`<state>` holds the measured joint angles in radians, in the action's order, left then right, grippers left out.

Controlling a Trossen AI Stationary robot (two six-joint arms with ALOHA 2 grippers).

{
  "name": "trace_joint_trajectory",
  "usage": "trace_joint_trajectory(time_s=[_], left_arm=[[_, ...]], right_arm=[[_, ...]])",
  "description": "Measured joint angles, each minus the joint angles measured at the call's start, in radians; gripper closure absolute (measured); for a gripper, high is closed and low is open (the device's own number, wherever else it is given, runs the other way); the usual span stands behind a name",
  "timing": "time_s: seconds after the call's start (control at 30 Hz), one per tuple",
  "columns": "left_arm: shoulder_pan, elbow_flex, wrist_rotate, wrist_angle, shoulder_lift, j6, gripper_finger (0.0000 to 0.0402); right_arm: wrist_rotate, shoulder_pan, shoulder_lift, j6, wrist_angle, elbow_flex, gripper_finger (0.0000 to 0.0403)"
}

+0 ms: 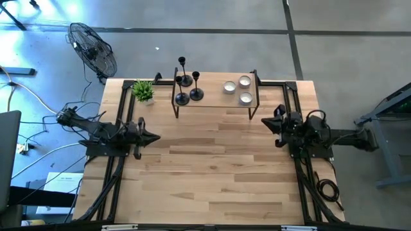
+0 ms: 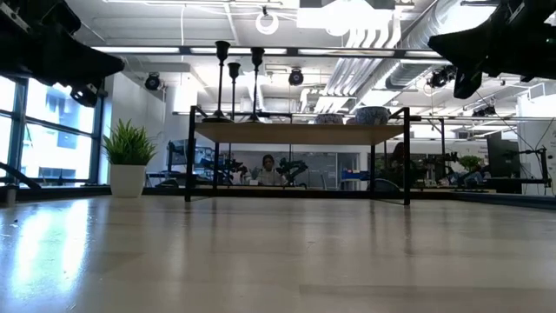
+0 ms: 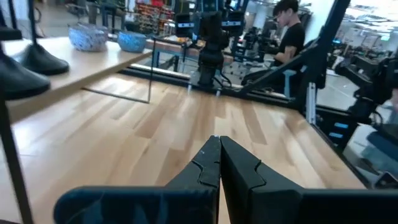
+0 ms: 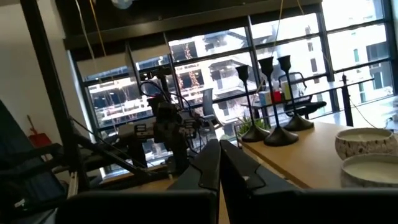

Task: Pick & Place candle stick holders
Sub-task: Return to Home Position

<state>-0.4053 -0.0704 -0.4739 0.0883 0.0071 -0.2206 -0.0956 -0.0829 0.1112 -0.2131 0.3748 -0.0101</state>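
**Holders and cups on the shelf, both grippers shut and empty**

In the high view, a floor fan (image 1: 94, 52) stands off the table at the upper left of the frame. A small potted plant (image 1: 144, 91) sits on the table's upper left corner, just beside the shelf (image 1: 213, 97).

Below the plant, at the left edge of the wooden table (image 1: 212, 179), the left gripper (image 1: 156, 136) points toward the middle of the frame. The left wrist view shows its fingers (image 3: 208, 168) pressed together with nothing between them.

At top centre, the three candle stick holders (image 1: 187, 88) stand upright in a tight cluster on the left end of the shelf. In the low view their thin stems rise to differing heights above the shelf board. To their right on the same board, three round candle cups (image 1: 239, 90) sit close together in a triangle, apart from the holders.

Farther right, just below the shelf's right end, the right gripper (image 1: 264, 120) points back toward the middle. Its fingers (image 4: 208, 165) are closed on nothing.

In the low view a person (image 2: 268, 169) shows under the shelf, in the room behind the table.
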Motion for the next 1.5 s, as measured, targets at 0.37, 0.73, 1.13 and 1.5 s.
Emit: trace_joint_trajectory(time_s=[0.37, 0.73, 1.13, 1.5], left_arm=[[0.149, 0.003, 0.072, 0.009, 0.000, 0.059, 0.0401], [0.494, 0.006, 0.405, 0.013, 0.000, 0.032, 0.0401], [0.617, 0.007, 0.515, 0.011, 0.000, 0.013, 0.0401], [0.615, 0.006, 0.566, 0.011, 0.000, 0.014, 0.0401]], right_arm=[[0.055, -0.088, 0.000, 0.009, 0.017, 0.000, 0.0403], [0.159, -0.187, 0.000, 0.010, -0.006, 0.000, 0.0403], [0.126, -0.208, 0.000, -0.049, -0.092, 0.001, 0.0403], [0.156, -0.208, 0.000, -0.067, -0.186, 0.001, 0.0402]])
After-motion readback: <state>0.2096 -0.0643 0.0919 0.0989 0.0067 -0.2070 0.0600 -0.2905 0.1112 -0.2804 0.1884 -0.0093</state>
